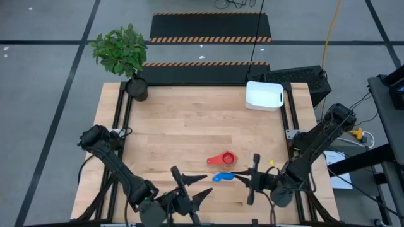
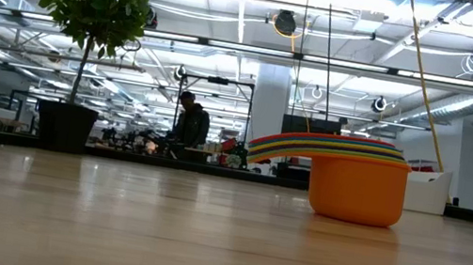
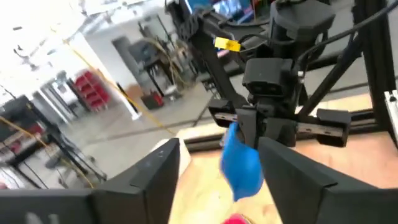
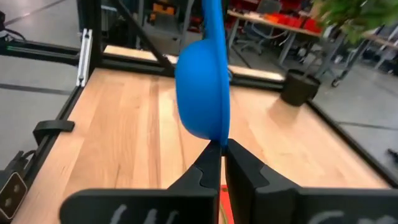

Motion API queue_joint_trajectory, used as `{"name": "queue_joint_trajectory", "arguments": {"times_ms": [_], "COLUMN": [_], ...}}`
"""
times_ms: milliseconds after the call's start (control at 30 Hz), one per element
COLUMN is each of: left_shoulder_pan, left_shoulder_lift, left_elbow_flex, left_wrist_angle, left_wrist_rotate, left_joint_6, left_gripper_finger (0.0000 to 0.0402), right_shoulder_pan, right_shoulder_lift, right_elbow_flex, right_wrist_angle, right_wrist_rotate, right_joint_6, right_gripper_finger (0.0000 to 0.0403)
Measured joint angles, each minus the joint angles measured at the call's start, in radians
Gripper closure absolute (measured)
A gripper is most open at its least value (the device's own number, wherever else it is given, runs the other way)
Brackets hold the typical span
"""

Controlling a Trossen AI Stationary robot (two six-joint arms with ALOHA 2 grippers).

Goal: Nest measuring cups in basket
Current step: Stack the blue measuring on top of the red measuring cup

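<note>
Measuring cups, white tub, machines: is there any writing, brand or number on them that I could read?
No text can be read in any view.
Blue plastic measuring cup pinched in the right gripper: no marking shows.
Stack of coloured plastic measuring cups: no marking shows.
White rectangular plastic basket: plain.
Yellow tag on the right arm: too blurred to read.

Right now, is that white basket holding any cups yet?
No, it looks empty: from above, the white basket shows only bare white inside. The stacked cups sit elsewhere on the table, well apart from it.
</note>
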Motion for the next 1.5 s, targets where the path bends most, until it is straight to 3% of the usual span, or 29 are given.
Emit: {"name": "queue_joint_trajectory", "arguments": {"times_ms": [167,300,500,700,967,1500], "left_shoulder_pan": [0.005,0.018,0.053,0.096,0.146,0.170], "left_shoulder_lift": [0.000,0.011,0.011,0.011,0.011,0.025], "left_elbow_flex": [0.027,0.023,0.023,0.023,0.023,0.023], "left_wrist_angle": [-0.290,-0.346,-0.366,-0.538,-0.653,-0.777], "left_wrist_rotate": [0.051,0.052,0.213,0.252,0.418,0.542], "left_joint_6": [-0.276,-0.295,-0.365,-0.523,-0.689,-0.848], "left_gripper_finger": [0.0134,0.0122,0.0139,0.0167,0.0183,0.0183], "right_shoulder_pan": [-0.053,-0.102,-0.150,-0.156,-0.164,-0.163], "right_shoulder_lift": [0.046,0.077,0.091,0.090,0.090,0.090], "right_elbow_flex": [0.000,0.000,0.000,0.000,0.000,0.000], "right_wrist_angle": [-0.006,-0.021,-0.143,-0.205,-0.227,-0.345], "right_wrist_rotate": [-0.106,-0.207,-0.283,-0.333,-0.432,-0.542], "right_joint_6": [0.052,0.104,0.229,0.281,0.331,0.438], "right_gripper_finger": [0.0403,0.0403,0.0403,0.0403,0.0403,0.0403]}}
